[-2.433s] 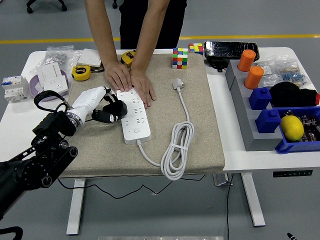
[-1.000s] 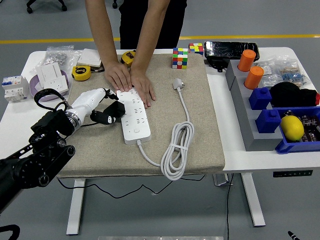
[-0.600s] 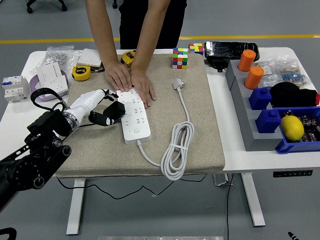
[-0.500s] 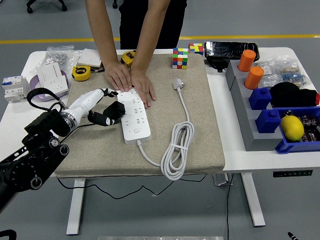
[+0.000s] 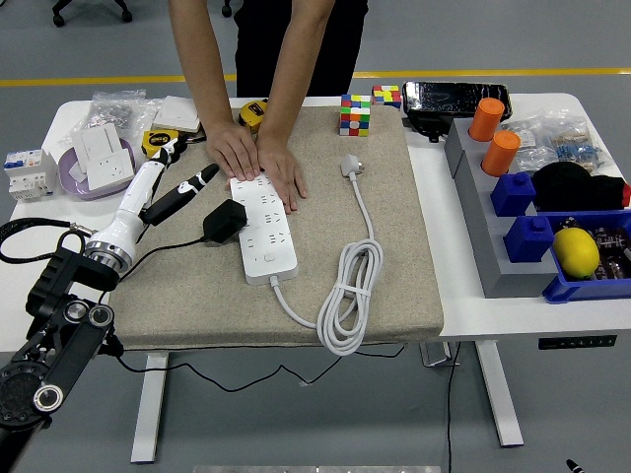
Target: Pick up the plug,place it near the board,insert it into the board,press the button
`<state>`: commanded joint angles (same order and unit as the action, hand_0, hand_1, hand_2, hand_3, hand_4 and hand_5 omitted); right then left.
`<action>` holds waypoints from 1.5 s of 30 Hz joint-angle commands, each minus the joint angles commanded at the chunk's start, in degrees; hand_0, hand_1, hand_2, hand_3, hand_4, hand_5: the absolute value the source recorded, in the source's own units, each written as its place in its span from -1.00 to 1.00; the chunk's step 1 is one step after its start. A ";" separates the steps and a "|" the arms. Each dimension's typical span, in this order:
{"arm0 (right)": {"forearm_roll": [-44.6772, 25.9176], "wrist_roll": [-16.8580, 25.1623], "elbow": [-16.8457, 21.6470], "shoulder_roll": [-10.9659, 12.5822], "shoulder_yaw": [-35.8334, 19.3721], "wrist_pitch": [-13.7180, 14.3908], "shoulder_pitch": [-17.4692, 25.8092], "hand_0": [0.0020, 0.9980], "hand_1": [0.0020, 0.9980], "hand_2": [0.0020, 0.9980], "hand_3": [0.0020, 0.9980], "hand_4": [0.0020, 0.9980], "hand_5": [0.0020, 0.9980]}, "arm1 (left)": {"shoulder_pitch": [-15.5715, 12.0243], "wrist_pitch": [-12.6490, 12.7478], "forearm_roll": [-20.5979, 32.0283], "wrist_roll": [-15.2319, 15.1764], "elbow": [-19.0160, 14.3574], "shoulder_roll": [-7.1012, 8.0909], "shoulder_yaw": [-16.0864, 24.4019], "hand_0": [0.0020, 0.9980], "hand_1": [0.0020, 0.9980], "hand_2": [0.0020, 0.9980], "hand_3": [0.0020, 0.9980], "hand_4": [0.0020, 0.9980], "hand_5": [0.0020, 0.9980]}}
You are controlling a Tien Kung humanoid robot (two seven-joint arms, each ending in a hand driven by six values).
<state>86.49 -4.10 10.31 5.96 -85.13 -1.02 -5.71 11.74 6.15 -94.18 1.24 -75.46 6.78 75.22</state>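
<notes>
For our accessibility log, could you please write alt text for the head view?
A black plug sits against the left side of a white power strip on a beige mat, while the robot's left hand hovers open beside it, holding nothing. A person's hands press down the strip's far end.

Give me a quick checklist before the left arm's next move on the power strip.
1. Black plug at white power strip's left edge: ok; fully seated: cannot tell.
2. Left robot hand open, clear of the plug: ok.
3. Person's hands pressing on the strip's far end, close to the robot hand: not ok for fast moves.
4. Strip's button at its near end uncovered: ok.
5. Black cable trailing from the plug across the beige mat, near the arm: snag risk, cannot tell.
6. Right arm: out of view.
</notes>
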 joint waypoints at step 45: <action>-0.06 -0.08 0.00 0.12 0.15 0.10 -0.09 0.65 0.52 0.50 0.56 1.00 0.94 | 0.83 -2.13 -3.25 2.81 1.98 0.43 -11.45 1.00 1.00 0.94 0.89 1.00 1.00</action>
<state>86.42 -4.18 10.31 6.08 -84.98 -0.92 -5.80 12.57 4.02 -97.43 4.05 -73.48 7.21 63.77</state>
